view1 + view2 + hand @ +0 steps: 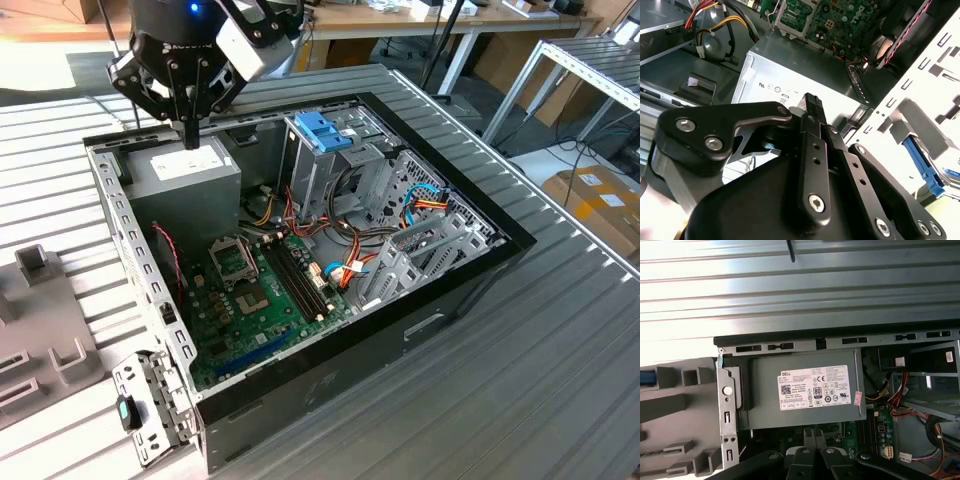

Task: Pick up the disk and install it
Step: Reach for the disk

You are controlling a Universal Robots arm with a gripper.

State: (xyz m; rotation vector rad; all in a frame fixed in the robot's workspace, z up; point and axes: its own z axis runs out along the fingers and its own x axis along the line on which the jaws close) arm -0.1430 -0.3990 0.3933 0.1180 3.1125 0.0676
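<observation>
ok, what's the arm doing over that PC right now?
The arm's hand is shut and empty. It hangs close over the grey power supply box at the back corner of the open computer case. The drive cage with the blue top stands to the exterior view's right of it.

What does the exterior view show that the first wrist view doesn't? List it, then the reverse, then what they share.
Exterior view adds: the metal cage with a blue top, the case's far side, and a cardboard box on the floor.
First wrist view adds: a blue part at the edge of the grey holder.
Shared: the gripper, shut, over the grey box; the box's white sticker; the coloured wires; the green circuit board; the ribbed table; the grey holder.
</observation>
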